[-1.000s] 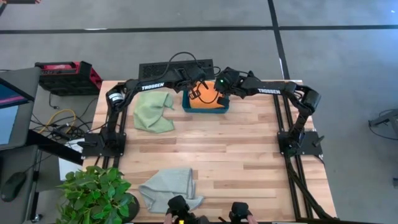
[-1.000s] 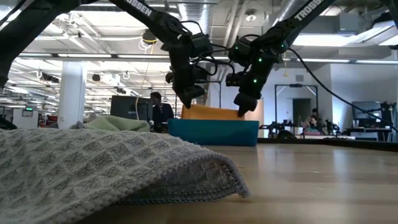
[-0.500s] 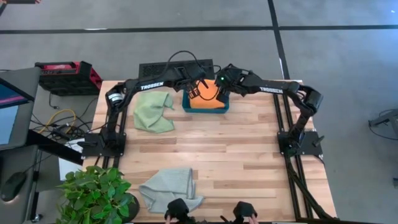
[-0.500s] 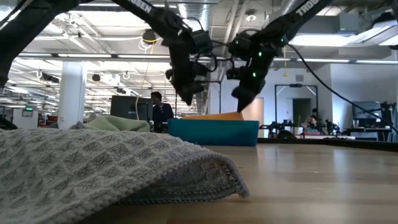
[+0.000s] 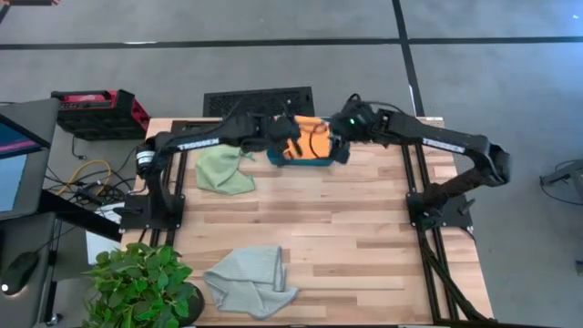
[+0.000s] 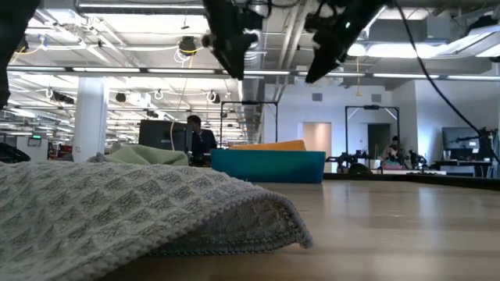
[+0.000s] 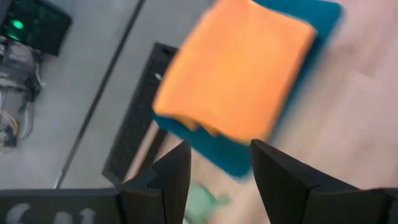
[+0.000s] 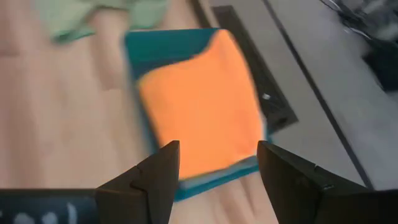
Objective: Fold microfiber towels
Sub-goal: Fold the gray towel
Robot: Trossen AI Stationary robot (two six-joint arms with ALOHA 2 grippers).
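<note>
The orange towel lies folded in the teal tray at the far edge of the wooden table, one side overhanging the tray's rim. Both grippers hang above the tray with nothing between their fingers. The left gripper sits over the tray's left part, its jaws spread apart, and its wrist view looks down past both dark fingers onto the orange cloth. The right gripper is over the tray's right end, jaws likewise spread wide, the orange towel showing in the gap between its fingers. The light green towel lies crumpled on the table just left of the tray, beneath the left arm. A pale grey towel lies loosely bunched near the front edge, well apart from the tray, and fills the near left of the low view. A potted plant stands at the front left corner.
</note>
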